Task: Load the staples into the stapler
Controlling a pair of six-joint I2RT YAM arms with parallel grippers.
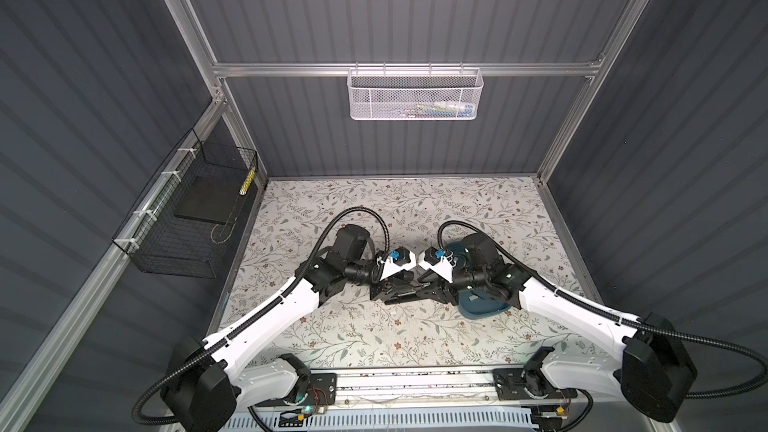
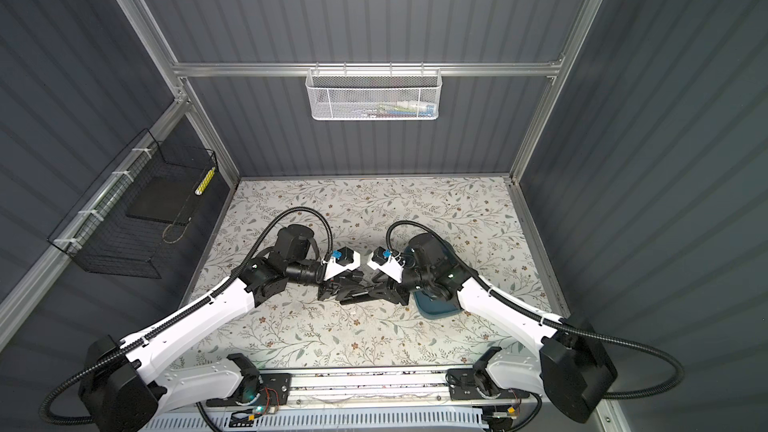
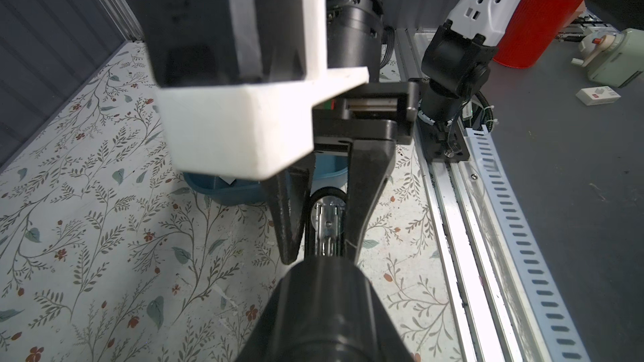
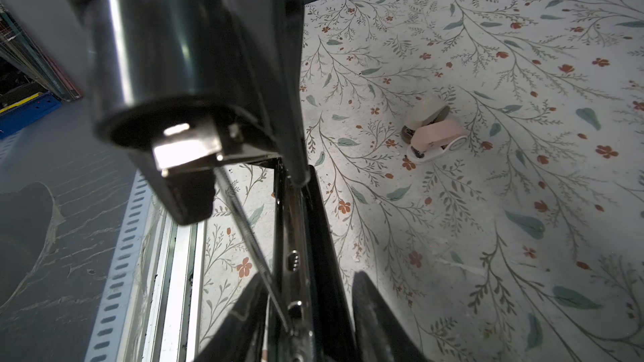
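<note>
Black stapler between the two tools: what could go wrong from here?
1. The right tool stands open around the black stapler, so only the left tool grips it; it could tilt or slip.
2. The tools meet nose to nose in both top views; a small misjudged move could knock them together.

Black stapler (image 1: 401, 296) at table middle, lying crosswise between the two arms. It is open: shiny metal magazine channel (image 3: 326, 226) exposed, thin spring rod (image 4: 251, 238) slanting beside the rail. Body dark, rounded at one end. Of the staples, one small flat grey strip (image 1: 471, 297) shows in blue tray (image 1: 482, 312), just right of stapler.
</note>
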